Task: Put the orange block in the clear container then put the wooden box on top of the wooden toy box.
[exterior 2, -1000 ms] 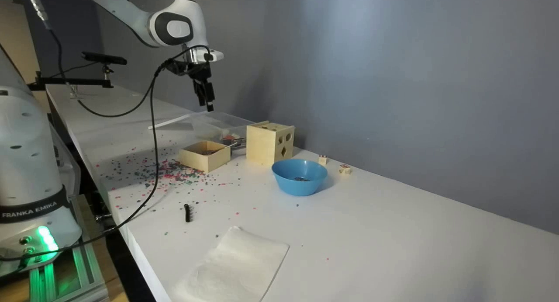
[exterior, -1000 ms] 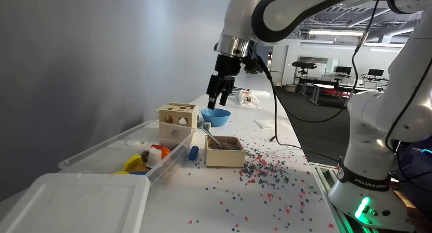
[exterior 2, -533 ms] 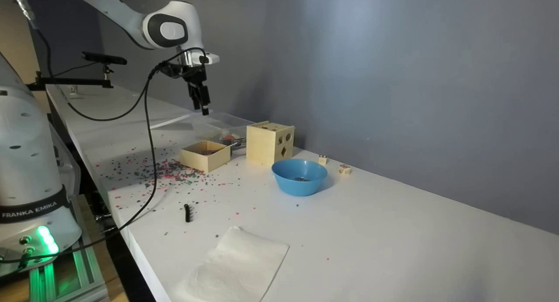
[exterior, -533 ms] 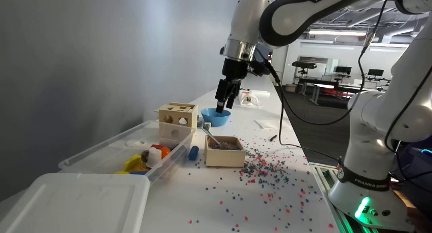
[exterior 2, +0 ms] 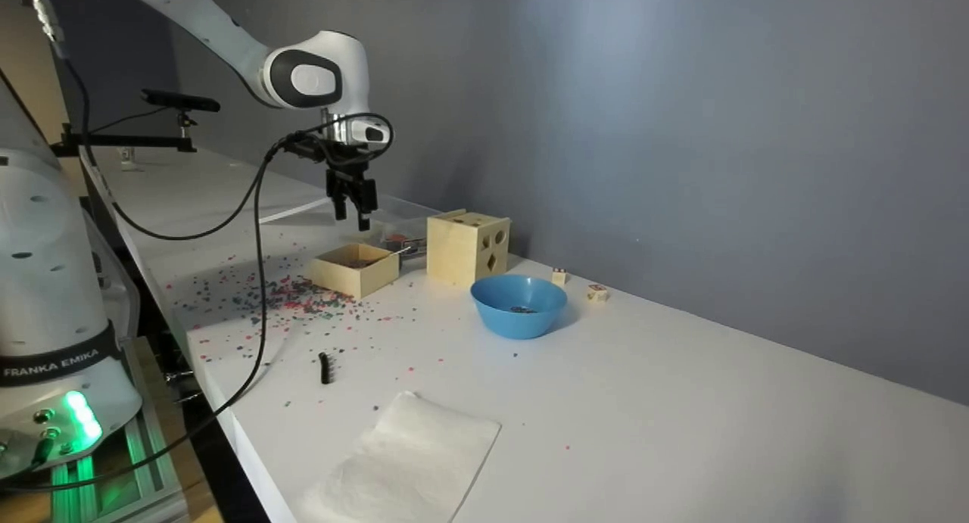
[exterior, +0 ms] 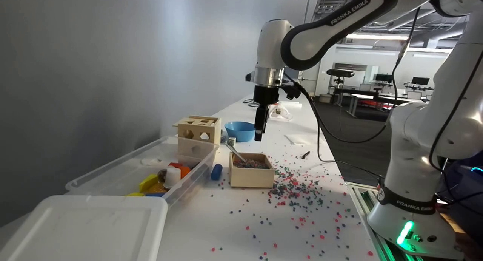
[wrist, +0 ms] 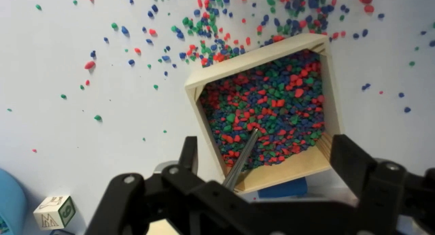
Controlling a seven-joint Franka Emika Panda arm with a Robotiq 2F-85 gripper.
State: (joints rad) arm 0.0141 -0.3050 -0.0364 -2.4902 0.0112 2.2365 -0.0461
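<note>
i take the wooden box (exterior: 252, 178) as landmark and report outward from it. it sits on the table (exterior 2: 681, 402), loaded with red, green and blue granules (wrist: 265, 105). obstruction noted: a metal utensil (wrist: 243, 160) leans out over a corner of its rim. my gripper (exterior 2: 353, 220) hangs above the box, apart from it; the fingers (wrist: 188, 153) are spread wide and hold nothing. a spill (exterior: 292, 187) of the same granules lies against one side of the box and thins out from there. a blue cylinder (exterior: 216, 172) lies just beside the box, between it and the clear container (exterior: 194, 181). the orange block (exterior: 185, 171) is inside that container, next to a white cup (exterior: 172, 176). the wooden toy box (exterior 2: 454, 250), cut-outs visible in both exterior views, stands near the box. a slack black cable (exterior 2: 263, 288) hangs between the box and the arm's base. farther from the box i record a blue bowl (exterior 2: 515, 326) with some granules in it, two small cubes (exterior 2: 559, 278) near the bowl, a black comb-like piece (exterior 2: 325, 368) and a white sheet (exterior 2: 424, 459), cloth or paper, i cannot tell. well beyond the box stands a monitor (exterior: 420, 81).
</note>
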